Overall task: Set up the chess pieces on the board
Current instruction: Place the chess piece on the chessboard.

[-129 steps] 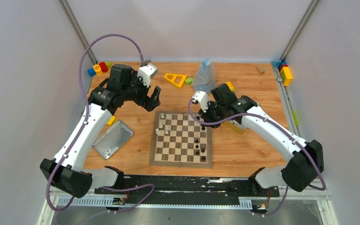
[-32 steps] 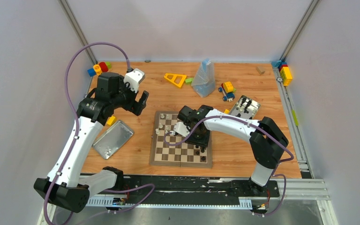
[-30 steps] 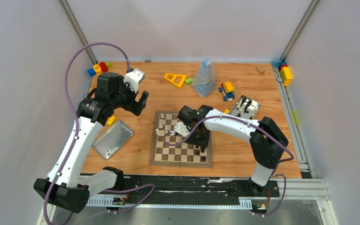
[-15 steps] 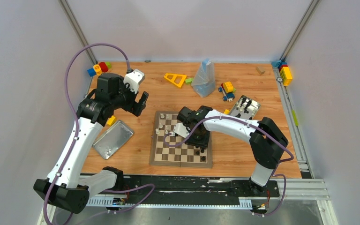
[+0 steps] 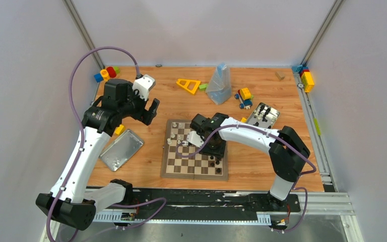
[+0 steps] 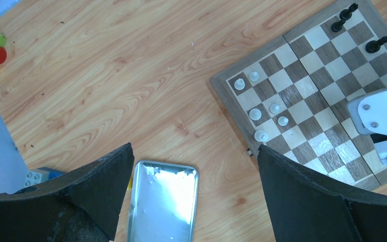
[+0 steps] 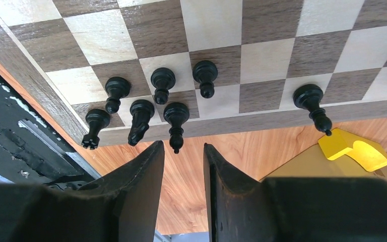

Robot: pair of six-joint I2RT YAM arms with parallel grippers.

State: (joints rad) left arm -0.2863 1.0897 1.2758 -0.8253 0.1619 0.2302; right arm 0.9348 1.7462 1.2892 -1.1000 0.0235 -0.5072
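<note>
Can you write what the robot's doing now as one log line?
left pincer: wide open, empty, beside board | right pincer: slightly open, over black pieces at board's edge | white pieces: opposite side

Chess pieces (image 7: pixel 163 80) on board (image 5: pixel 194 176); lid (image 5: pixel 122 149) left, apparently apart.

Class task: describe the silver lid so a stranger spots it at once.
Find the chessboard in the middle of the wooden table. Just off its left edge lies the metal lid, askew. It is flat, shiny and silver; the small block beside it is yellow.
</note>
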